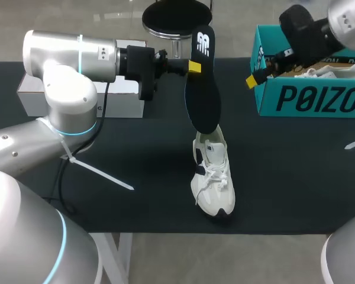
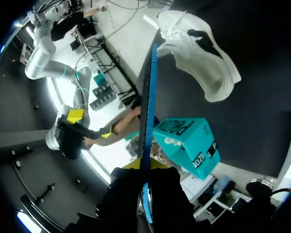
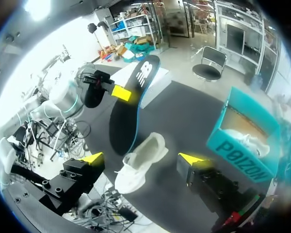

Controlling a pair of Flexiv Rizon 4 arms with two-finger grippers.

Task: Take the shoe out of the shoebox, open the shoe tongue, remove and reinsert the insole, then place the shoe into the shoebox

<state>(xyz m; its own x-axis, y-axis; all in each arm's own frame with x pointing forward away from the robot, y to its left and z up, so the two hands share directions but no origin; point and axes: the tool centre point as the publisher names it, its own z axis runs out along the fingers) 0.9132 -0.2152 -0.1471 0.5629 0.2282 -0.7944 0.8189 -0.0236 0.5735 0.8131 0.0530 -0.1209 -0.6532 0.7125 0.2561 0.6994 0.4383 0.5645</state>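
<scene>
Left gripper point(image 1: 193, 67) clamps the insole point(image 1: 204, 100) near its upper end, the lower tip at the shoe point(image 1: 213, 183) collar. Right gripper point(image 3: 141, 158), spread and empty, hangs by the shoebox point(image 1: 307, 97), well apart from the shoe. Unboxing looks done; reinsertion and boxing remain.

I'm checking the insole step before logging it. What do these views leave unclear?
- Head view: the insole overlaps the shoe at its opening; touching or above, unclear.
- Head view: shoebox cut off by the edge.
- Left wrist view: insole edge-on, faces unseen.
</scene>
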